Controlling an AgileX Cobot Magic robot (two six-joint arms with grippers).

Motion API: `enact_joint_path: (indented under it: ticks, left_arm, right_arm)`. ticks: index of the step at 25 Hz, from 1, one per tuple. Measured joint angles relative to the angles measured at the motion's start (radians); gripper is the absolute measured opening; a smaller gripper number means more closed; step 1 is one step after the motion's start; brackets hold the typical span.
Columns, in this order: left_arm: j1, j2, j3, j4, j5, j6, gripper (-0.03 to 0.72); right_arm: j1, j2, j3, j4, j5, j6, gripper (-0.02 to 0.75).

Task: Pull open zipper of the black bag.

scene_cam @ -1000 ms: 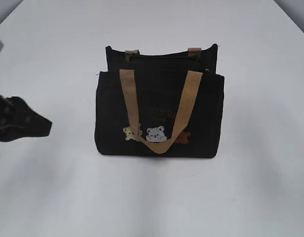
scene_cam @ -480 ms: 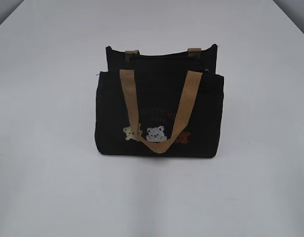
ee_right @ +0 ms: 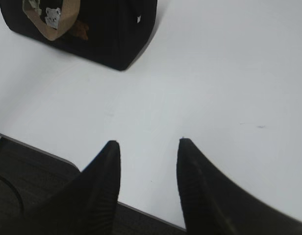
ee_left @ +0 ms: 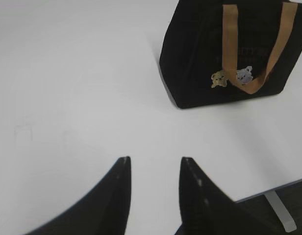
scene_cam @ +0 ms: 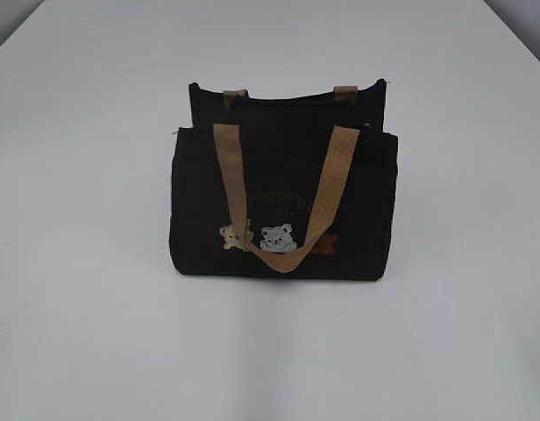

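Since one second ago, we note that the dark arm seen at the left edge of the exterior view has left that view, while the black bag (scene_cam: pixel 283 206) has kept its place. We find the bag standing upright near the middle of the white surface (scene_cam: pixel 95 333), its front panel facing the exterior camera. One tan handle (scene_cam: pixel 283 197) hangs down over the front and loops just below the small bear patches (scene_cam: pixel 261 238); faint lettering sits above them. The stubs of the second handle show at the rear top edge. We locate the zipper (scene_cam: pixel 292 101) as a dark line along the top of the bag, between the front and rear panels; its pull is too small for us to make out. In the left wrist view, the left hand (ee_left: pixel 153 164) hovers over bare surface with its fingers parted and nothing between them, well apart from the bag at upper right. In the right wrist view, the right hand (ee_right: pixel 148 147) likewise stands open and empty near the surface edge, with the bag at upper left.
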Motion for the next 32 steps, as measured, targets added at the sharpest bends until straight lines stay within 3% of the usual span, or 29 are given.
enact_joint_path:
  ticks: [24,27,30,32]
  left_arm:
    - [0.011,-0.015,0.001,-0.002,-0.010,0.000,0.239]
    - [0.107,-0.015,0.001,-0.003,-0.010,0.000,0.239]
    - [0.258,-0.015,0.001,-0.002,-0.010,0.000,0.239]
    - [0.311,-0.015,0.001,-0.003,-0.010,0.000,0.239]
  right_arm:
    - [-0.008,-0.048,0.002,0.001,-0.003,0.000,0.275]
    - [-0.084,-0.048,0.002,0.003,-0.004,0.000,0.275]
    - [-0.194,-0.048,0.002,0.004,-0.004,0.000,0.275]
    - [-0.242,-0.048,0.002,0.004,-0.004,0.000,0.275]
